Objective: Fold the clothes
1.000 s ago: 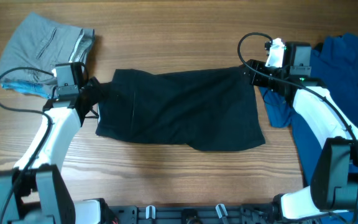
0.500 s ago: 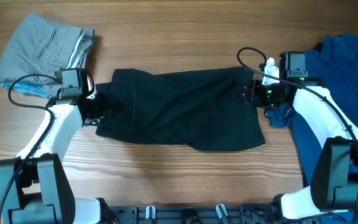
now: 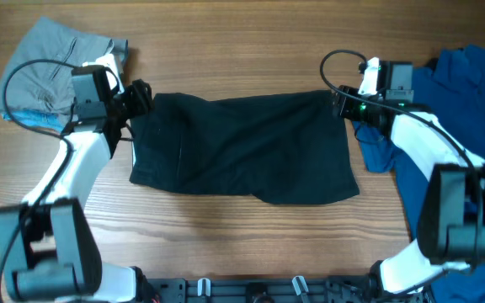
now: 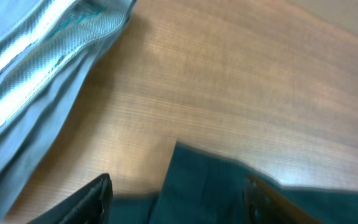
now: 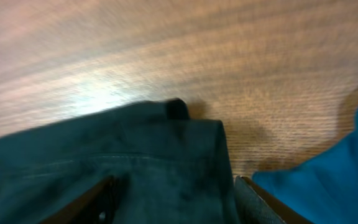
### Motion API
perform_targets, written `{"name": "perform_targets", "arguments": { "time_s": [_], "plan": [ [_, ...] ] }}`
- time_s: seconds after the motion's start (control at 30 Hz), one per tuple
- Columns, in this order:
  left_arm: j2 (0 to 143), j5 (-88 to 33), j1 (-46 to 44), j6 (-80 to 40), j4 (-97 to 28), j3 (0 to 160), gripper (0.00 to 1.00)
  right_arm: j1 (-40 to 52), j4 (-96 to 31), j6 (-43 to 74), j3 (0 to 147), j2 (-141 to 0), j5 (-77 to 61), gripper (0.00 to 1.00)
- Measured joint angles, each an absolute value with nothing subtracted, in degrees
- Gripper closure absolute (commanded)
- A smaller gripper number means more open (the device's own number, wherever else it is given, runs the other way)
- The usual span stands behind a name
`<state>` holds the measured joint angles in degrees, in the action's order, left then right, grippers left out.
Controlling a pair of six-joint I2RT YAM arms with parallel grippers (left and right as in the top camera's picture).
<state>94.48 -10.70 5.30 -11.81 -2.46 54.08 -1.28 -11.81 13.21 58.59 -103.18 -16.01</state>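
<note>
The black garment (image 3: 242,147) lies spread flat across the middle of the wooden table. My left gripper (image 3: 139,94) is at its far left corner. In the left wrist view the gripper (image 4: 176,200) has its jaws wide apart, with the black fabric (image 4: 210,186) low between them. My right gripper (image 3: 341,103) is at the garment's far right corner. In the right wrist view the gripper (image 5: 176,200) is open too, and the black corner (image 5: 166,155) lies between its fingers (image 5: 260,202).
A grey folded garment (image 3: 53,71) with a light-blue edge lies at the far left, just behind my left arm; it also shows in the left wrist view (image 4: 30,74). A bright blue shirt (image 3: 461,109) lies at the right, close under my right arm, and shows in the right wrist view (image 5: 328,180).
My left gripper has moved from the garment's left edge up to its far left corner. My right gripper dipped toward the right edge, then came back to the far right corner.
</note>
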Motion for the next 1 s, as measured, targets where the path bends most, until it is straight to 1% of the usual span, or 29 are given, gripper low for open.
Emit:
{"name": "perform_targets", "arguments": {
  "time_s": [0.03, 0.23, 0.27, 0.4, 0.47, 0.5, 0.63, 0.67, 0.7, 0.73, 0.8, 0.87, 0.9, 0.93, 1.0],
  "plan": [
    [96.6, -11.6, 5.3, -11.8, 1.1, 54.2, 0.36, -1.3, -11.4, 13.2, 58.6, -104.2, -16.0, 0.37],
    [106.3, -14.3, 5.3, -12.9, 10.6, 54.4, 0.37, -1.3, -10.9, 13.4, 58.6, -105.2, -16.1, 0.37],
    [108.4, -15.2, 5.3, -13.2, 12.4, 54.4, 0.39, -1.3, -10.8, 13.4, 58.6, -105.2, -16.1, 0.37],
    [113.1, -17.8, 5.3, -14.6, 14.9, 54.4, 0.40, -1.3, -10.8, 13.4, 58.6, -105.2, -16.1, 0.37],
    [113.5, -19.4, 5.3, -14.9, 15.2, 54.6, 0.43, -1.3, -10.8, 13.4, 58.6, -105.2, -16.1, 0.37],
    [113.5, -19.8, 5.3, -15.0, 15.1, 54.6, 0.46, -1.3, -10.8, 13.4, 58.6, -105.2, -16.1, 0.37],
    [113.9, -23.5, 5.3, -15.6, 14.8, 54.6, 0.66, -1.3, -10.9, 13.4, 58.6, -105.2, -16.1, 0.37],
    [114.0, -24.0, 5.2, -15.8, 14.6, 54.6, 0.72, -1.3, -10.9, 13.4, 58.6, -105.2, -16.1, 0.38],
    [114.2, -24.5, 5.1, -15.9, 14.2, 54.6, 0.86, -1.3, -11.0, 13.4, 58.6, -105.2, -16.1, 0.38],
    [114.2, -24.8, 4.9, -15.9, 13.6, 54.6, 0.89, -1.3, -11.1, 13.4, 58.6, -105.2, -16.1, 0.38],
    [114.3, -24.8, 4.9, -15.9, 13.4, 54.6, 0.96, -1.3, -11.2, 13.4, 58.6, -105.2, -16.1, 0.43],
    [114.4, -24.8, 4.9, -15.9, 13.3, 54.6, 0.96, -1.3, -11.1, 13.5, 58.6, -105.2, -16.2, 0.51],
    [114.4, -24.8, 4.9, -15.9, 13.3, 54.6, 0.96, -1.3, -11.1, 13.6, 58.6, -105.2, -16.3, 0.52],
    [114.3, -24.8, 4.9, -16.0, 13.1, 54.6, 0.96, -1.3, -11.1, 13.6, 58.6, -105.2, -16.3, 0.52],
    [114.2, -24.8, 4.9, -16.0, 12.8, 54.6, 0.96, -1.3, -10.9, 13.6, 58.6, -105.2, -16.1, 0.43]
  ]
}}
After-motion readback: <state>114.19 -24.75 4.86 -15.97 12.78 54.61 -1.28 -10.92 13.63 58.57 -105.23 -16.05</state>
